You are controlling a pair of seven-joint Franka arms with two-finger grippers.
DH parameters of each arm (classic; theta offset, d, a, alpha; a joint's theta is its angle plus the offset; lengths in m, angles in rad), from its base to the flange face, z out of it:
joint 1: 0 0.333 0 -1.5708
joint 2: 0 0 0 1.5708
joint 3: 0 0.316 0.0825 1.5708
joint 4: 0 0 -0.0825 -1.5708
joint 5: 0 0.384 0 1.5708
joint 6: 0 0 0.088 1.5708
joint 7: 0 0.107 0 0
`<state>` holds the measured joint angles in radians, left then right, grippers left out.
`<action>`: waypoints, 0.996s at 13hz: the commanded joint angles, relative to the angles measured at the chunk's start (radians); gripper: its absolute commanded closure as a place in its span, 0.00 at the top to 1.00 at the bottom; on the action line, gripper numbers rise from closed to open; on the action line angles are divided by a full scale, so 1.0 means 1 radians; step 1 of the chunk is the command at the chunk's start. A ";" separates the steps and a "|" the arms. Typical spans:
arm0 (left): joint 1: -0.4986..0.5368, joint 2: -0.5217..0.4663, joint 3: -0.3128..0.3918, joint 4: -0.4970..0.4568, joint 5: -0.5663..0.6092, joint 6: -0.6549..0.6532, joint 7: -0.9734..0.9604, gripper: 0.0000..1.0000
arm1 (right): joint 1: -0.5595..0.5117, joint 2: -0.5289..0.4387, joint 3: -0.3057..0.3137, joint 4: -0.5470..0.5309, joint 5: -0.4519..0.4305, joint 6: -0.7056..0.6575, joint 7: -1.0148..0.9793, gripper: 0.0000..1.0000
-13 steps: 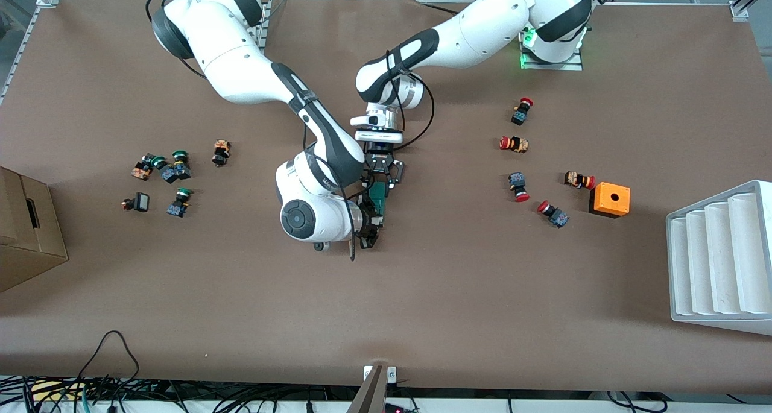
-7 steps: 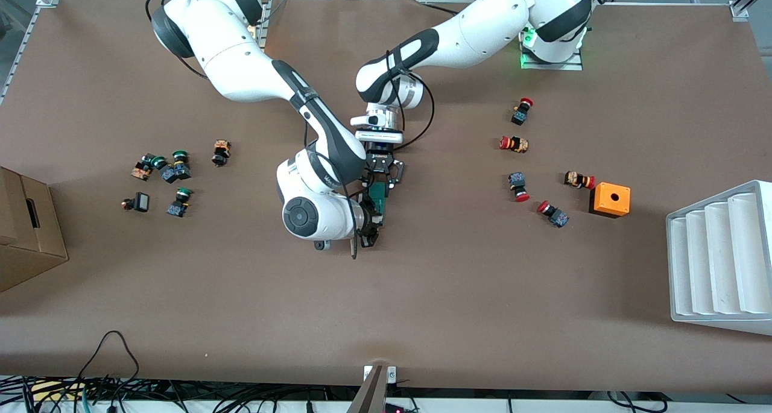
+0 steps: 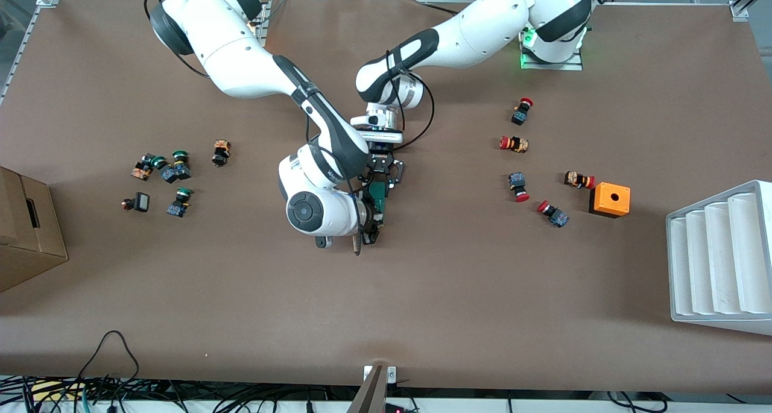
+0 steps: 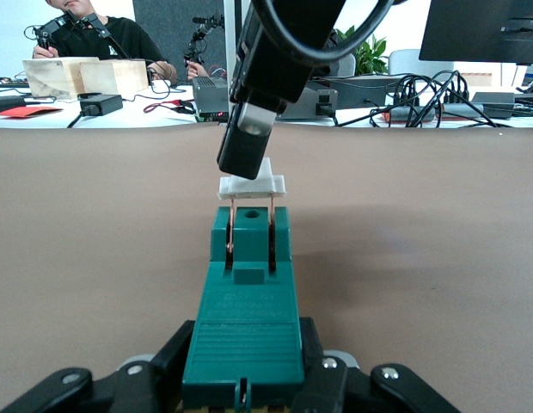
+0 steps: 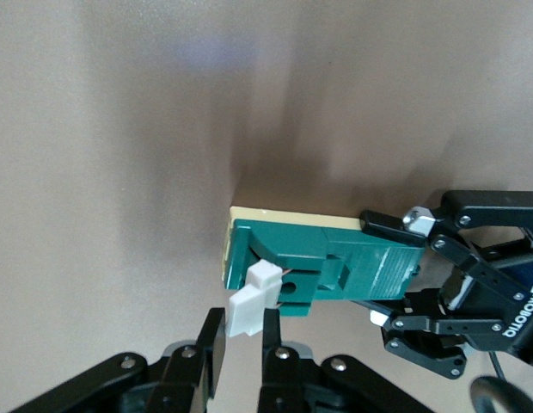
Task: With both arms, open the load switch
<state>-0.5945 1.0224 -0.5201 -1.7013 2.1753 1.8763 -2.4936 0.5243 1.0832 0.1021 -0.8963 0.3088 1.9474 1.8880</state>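
Two tools at load switch [image 4: 246,301], base seemingly hidden

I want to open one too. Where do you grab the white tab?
Probably pinch the white tab by its two flat sides, coming from above, as the right gripper is about to. It sticks out of the switch, whose other end the left gripper clamps.

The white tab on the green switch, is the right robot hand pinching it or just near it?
Just near it. In the right wrist view, the right gripper has its fingers open around the white tab of the load switch.
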 commanded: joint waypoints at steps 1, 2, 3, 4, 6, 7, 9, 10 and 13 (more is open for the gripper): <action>-0.031 0.050 0.005 0.061 0.023 0.050 -0.014 0.36 | 0.005 -0.049 0.018 -0.093 -0.023 -0.042 0.010 0.22; -0.031 0.050 0.005 0.061 0.023 0.050 -0.016 0.36 | 0.006 -0.051 0.019 -0.102 -0.027 -0.042 0.010 0.22; -0.031 0.050 0.003 0.061 0.023 0.050 -0.016 0.36 | 0.006 -0.057 0.025 -0.108 -0.030 -0.042 0.010 0.22; -0.031 0.050 0.005 0.061 0.023 0.050 -0.016 0.36 | 0.005 -0.060 0.028 -0.113 -0.036 -0.042 0.010 0.22; -0.031 0.050 0.005 0.061 0.024 0.050 -0.016 0.36 | 0.005 -0.065 0.030 -0.115 -0.037 -0.045 0.010 0.21; -0.031 0.050 0.005 0.061 0.023 0.050 -0.016 0.36 | 0.005 -0.071 0.030 -0.115 -0.037 -0.051 0.008 0.21; -0.031 0.050 0.005 0.060 0.023 0.050 -0.016 0.36 | 0.003 -0.083 0.030 -0.115 -0.037 -0.068 0.003 0.21; -0.031 0.050 0.005 0.061 0.024 0.050 -0.016 0.36 | 0.002 -0.086 0.030 -0.113 -0.037 -0.073 0.003 0.21; -0.031 0.051 0.005 0.061 0.023 0.050 -0.016 0.36 | 0.002 -0.098 0.030 -0.113 -0.037 -0.074 0.003 0.24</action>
<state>-0.5951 1.0225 -0.5198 -1.7011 2.1753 1.8755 -2.4945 0.5322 1.0490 0.1203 -0.9618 0.2881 1.9097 1.8872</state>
